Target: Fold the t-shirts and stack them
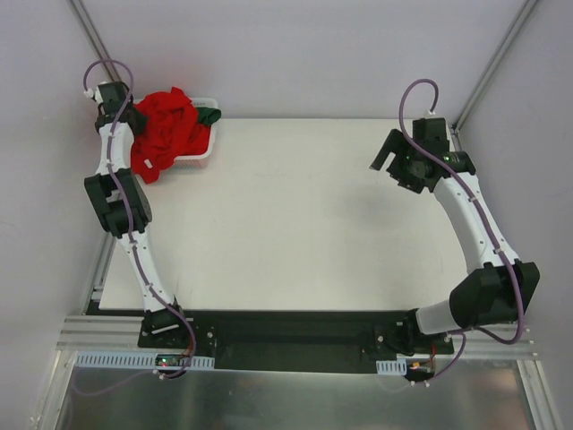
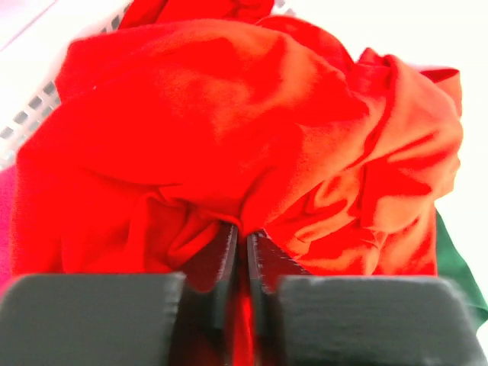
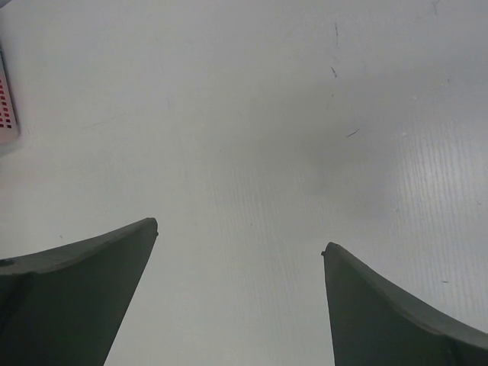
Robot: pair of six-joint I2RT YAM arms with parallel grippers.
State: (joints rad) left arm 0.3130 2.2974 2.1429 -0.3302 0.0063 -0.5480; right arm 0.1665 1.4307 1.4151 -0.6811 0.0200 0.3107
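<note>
- The left tool was clenched on a fold of the red t-shirts, heaped in the white basket at the far-left corner of the surface.
- A dark green t-shirt lay against their right side.
- The right tool hung spread wide above the surface, holding nothing.

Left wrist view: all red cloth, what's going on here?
The left gripper is pinched shut on a red shirt heaped in the basket at the far left corner of the table; a green shirt lies in there too. The right gripper hovers open over the table. No shirt is laid out or folded yet.
</note>
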